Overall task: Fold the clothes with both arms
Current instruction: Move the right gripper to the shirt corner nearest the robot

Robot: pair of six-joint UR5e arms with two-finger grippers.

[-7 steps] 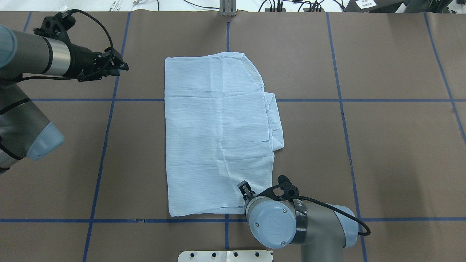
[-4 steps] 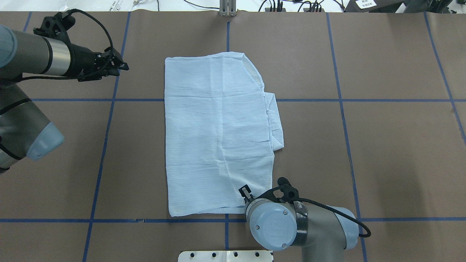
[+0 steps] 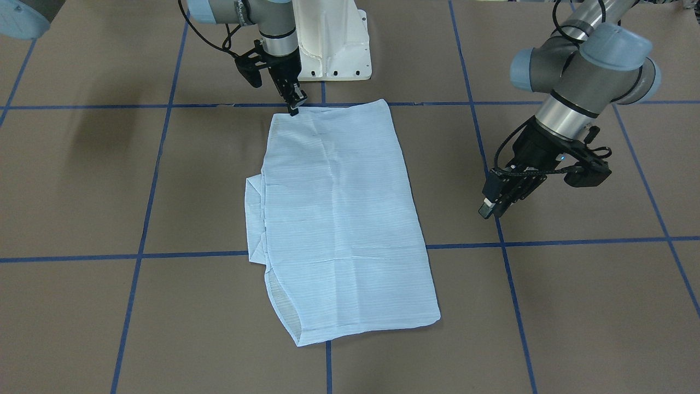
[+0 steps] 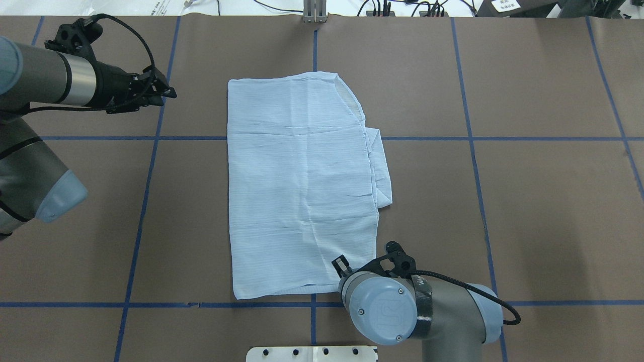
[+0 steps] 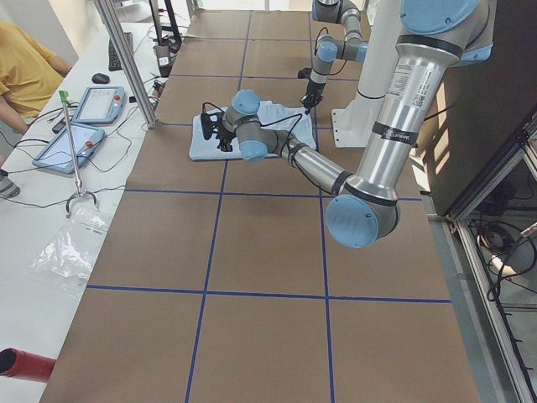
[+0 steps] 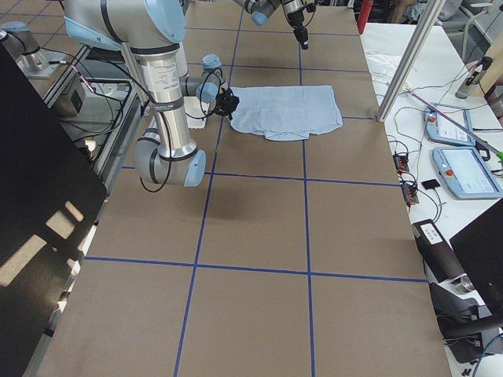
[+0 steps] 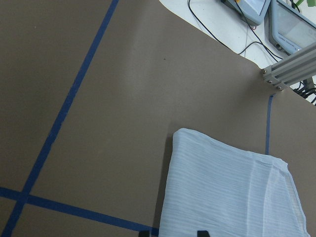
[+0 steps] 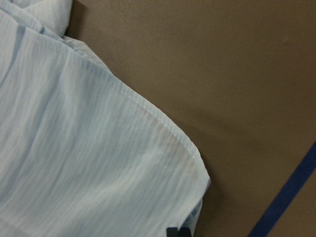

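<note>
The pale-blue striped shirt [image 4: 302, 191] lies flat, folded into a tall rectangle, in the middle of the brown table [image 4: 528, 201]. A folded part sticks out on its right side. My right gripper [image 4: 341, 264] is at the shirt's near right corner [image 3: 276, 117], fingers shut and pointing down, just over the hem [image 8: 192, 163]. That corner still lies flat on the table. My left gripper [image 4: 168, 93] hangs over bare table to the left of the shirt's far left corner [image 7: 180, 136]. Its fingertips [image 7: 201, 232] stand apart with nothing between them.
The white pedestal base [image 3: 333, 49] sits at the near table edge. An aluminium post [image 4: 314, 12] stands at the far edge, with cables behind it. Tablets [image 5: 96, 105] and a seated person [image 5: 25, 67] are at the side bench. Blue tape lines [image 4: 146, 201] grid the table.
My right gripper has closed, and its arm has stayed in place. The left arm has barely shifted, and the shirt has not moved.
</note>
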